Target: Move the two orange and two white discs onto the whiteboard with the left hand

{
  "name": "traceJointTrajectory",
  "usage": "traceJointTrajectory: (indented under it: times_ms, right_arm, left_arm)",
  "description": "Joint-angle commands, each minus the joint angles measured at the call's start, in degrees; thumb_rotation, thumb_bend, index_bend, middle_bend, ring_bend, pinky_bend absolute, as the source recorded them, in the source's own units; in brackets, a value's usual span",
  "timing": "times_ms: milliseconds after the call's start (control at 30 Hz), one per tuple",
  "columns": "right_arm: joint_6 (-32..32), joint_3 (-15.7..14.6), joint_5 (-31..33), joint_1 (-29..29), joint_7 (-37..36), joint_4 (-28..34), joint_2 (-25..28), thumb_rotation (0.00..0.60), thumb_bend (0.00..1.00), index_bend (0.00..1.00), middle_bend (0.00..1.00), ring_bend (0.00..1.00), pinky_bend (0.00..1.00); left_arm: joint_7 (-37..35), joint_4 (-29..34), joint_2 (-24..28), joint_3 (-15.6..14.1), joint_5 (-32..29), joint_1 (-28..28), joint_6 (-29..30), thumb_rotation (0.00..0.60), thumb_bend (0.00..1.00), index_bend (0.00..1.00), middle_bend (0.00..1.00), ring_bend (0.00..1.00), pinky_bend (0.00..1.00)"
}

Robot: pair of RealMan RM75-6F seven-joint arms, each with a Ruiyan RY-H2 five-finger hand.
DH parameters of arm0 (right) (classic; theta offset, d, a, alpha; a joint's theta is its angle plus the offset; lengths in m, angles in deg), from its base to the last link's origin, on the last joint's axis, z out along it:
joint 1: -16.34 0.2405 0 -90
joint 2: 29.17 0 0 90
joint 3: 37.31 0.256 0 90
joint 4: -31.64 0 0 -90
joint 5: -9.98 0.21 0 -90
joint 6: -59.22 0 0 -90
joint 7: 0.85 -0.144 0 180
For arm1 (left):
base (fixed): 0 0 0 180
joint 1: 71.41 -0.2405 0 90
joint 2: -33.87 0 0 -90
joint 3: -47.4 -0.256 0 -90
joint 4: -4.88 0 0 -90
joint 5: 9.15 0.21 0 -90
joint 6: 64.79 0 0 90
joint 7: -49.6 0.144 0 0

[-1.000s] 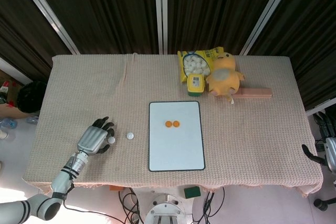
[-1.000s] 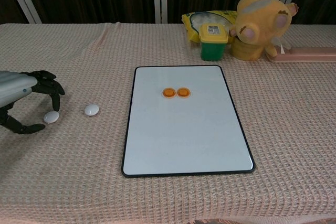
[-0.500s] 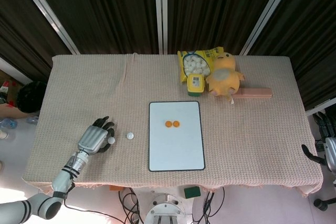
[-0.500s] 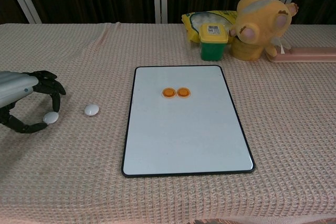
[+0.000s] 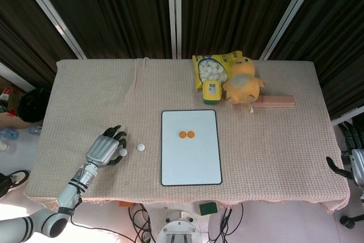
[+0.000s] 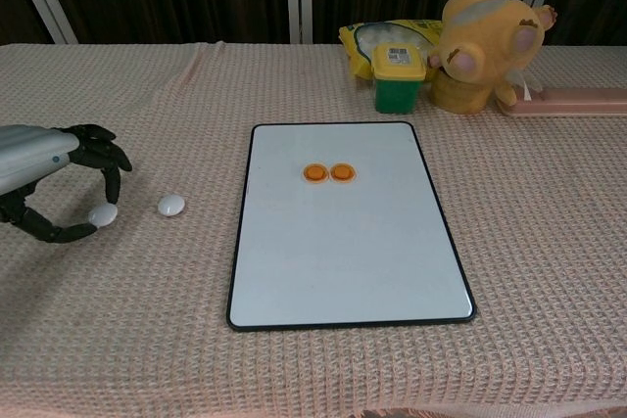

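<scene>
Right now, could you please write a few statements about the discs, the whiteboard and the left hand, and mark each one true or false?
1. Both orange discs lie on the whiteboard. True.
2. Both white discs are on the whiteboard. False: one white disc lies on the tablecloth left of the board, and the other white disc is pinched at the left hand's fingertips.
3. The left hand is over the whiteboard. False: it is near the table's left edge, away from the board.
4. A yellow plush toy sits beyond the whiteboard's far right corner. True.
5. The green jar stands on the whiteboard. False: it stands on the cloth behind it.
</scene>
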Motion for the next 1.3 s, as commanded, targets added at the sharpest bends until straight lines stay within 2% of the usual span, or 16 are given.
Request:
traceJointTrajectory:
  times_ms: [33,233,500,667,867,1300]
  right_arm:
    - [-0.19,-0.11,-0.13,0.10,0.08,-0.05,-0.15,0.600,0.28,0.00,0.00,0.00,0.00]
    - [0.05,-0.21,-0.44,0.10,0.47,0.19,-0.16,0.600,0.28,0.00,0.00,0.00,0.00]
    - [0.43,-0.04,-0.36,-0.01,0.78,0.84,0.27,0.600,0.28,0.00,0.00,0.00,0.00]
    - [0.24,0.02,-0.10,0.00,0.74,0.82,0.36,0.600,0.28,0.00,0.00,0.00,0.00]
    - [0.43,-0.04,-0.32,-0.06,0.32,0.57,0.39,0.600,0.28,0.00,0.00,0.00,0.00]
    - [0.39,0.05,0.32,-0.47,-1.51,-0.72,0.47,0.600,0.28,0.00,0.00,0.00,0.00]
  left_arm:
    - [1.58,2.14,0.28,0.83,0.47,1.13,-0.68,0.600,0.30,0.49,0.23,0.06,0.15]
    - [4.91,6.86,-0.22,4.20,0.64,4.99,-2.89,0.600,0.30,0.49,0.23,0.06,0.15]
    - [13.84,10.46,-4.76,9.53,-6.22,12.94,-10.16,0.600,0.30,0.50,0.24,0.06,0.15]
    - [18.82,6.27,-11.18,11.61,-10.01,17.80,-12.17,0.600,0.30,0.51,0.24,0.06,0.15]
    - [18.49,-1.04,-17.91,13.98,-12.43,21.96,-13.25,0.600,0.30,0.53,0.23,0.06,0.15]
    - [16.77,-9.30,-23.04,14.27,-14.48,26.18,-14.81,0.600,0.30,0.53,0.22,0.06,0.14]
